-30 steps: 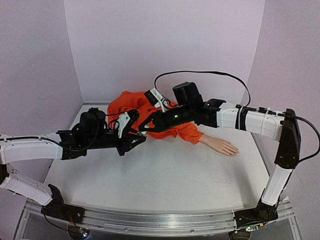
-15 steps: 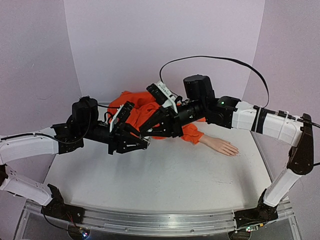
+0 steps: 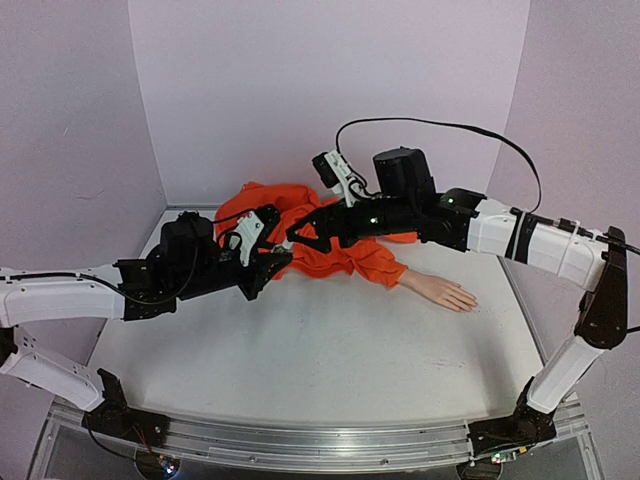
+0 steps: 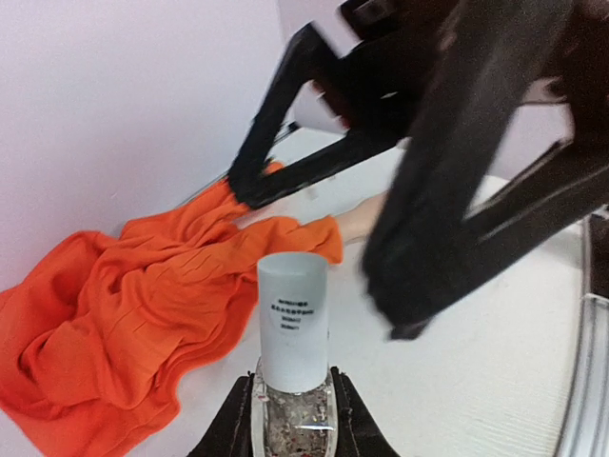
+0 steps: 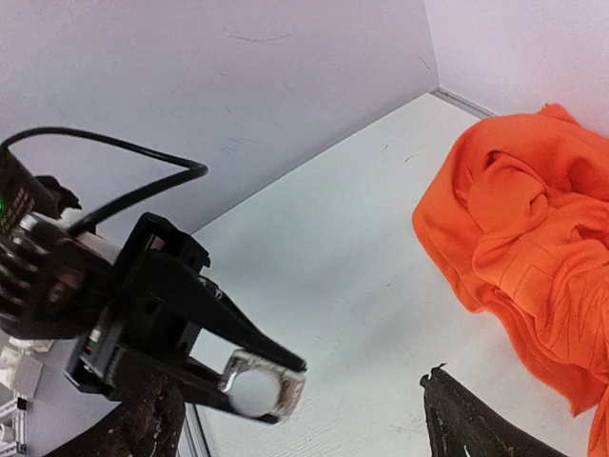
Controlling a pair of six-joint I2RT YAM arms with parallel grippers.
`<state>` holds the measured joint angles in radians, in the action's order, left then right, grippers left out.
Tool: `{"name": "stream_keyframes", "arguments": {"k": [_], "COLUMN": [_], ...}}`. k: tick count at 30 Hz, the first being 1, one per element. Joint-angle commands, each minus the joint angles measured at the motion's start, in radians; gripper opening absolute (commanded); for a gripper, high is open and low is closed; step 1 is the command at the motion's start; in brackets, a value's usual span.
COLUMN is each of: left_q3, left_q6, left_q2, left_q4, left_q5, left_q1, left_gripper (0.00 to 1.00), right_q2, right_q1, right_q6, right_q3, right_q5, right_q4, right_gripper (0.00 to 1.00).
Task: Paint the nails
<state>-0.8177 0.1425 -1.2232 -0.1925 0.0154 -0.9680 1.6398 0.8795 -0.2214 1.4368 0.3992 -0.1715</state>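
Note:
The pale mannequin hand [image 3: 446,292] lies flat on the table at the right, coming out of an orange sleeve [image 3: 345,255]; its nails are too small to make out. My left gripper [image 4: 292,430] is shut on a small clear bottle [image 4: 292,328] with a white cap, held upright. My right gripper [image 5: 304,428] is open, its fingers spread wide and holding nothing, just beyond the bottle [image 5: 255,386]. In the top view the right gripper [image 3: 297,237] hovers over the orange cloth, a little above and right of the left gripper [image 3: 272,262].
The orange garment [image 5: 533,228] is bunched at the back of the white table [image 3: 330,350]. Lilac walls close in the back and both sides. A black cable [image 3: 440,125] arcs above the right arm.
My right gripper has opened and drawn back from the bottle's cap. The left arm, still gripping the bottle, has moved it up and slightly left.

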Motion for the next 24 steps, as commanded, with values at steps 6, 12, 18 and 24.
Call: {"name": "stream_keyframes", "arguments": {"k": [6, 12, 18, 24], "left_q3": [-0.086, -0.097, -0.093, -0.093], "left_q6": [0.026, -0.001, -0.014, -0.018], "left_q2": [-0.087, -0.098, -0.099, -0.1], "left_q4": [0.015, 0.017, 0.017, 0.018], "left_q5": [0.273, 0.255, 0.241, 0.236], "left_q1": [-0.012, -0.014, -0.014, -0.014], "left_gripper": [0.0, 0.0, 0.0, 0.0], "right_q2": [0.045, 0.102, 0.143, 0.178], "right_q1": [0.007, 0.009, 0.008, 0.009], "right_q6": [-0.286, -0.34, -0.374, -0.391], "right_q3": [0.06, 0.083, 0.116, 0.143], "right_q5": [-0.089, -0.124, -0.125, -0.076], "right_q4": [-0.036, -0.028, -0.028, -0.037], "right_gripper": [0.78, 0.67, 0.56, 0.45]}}
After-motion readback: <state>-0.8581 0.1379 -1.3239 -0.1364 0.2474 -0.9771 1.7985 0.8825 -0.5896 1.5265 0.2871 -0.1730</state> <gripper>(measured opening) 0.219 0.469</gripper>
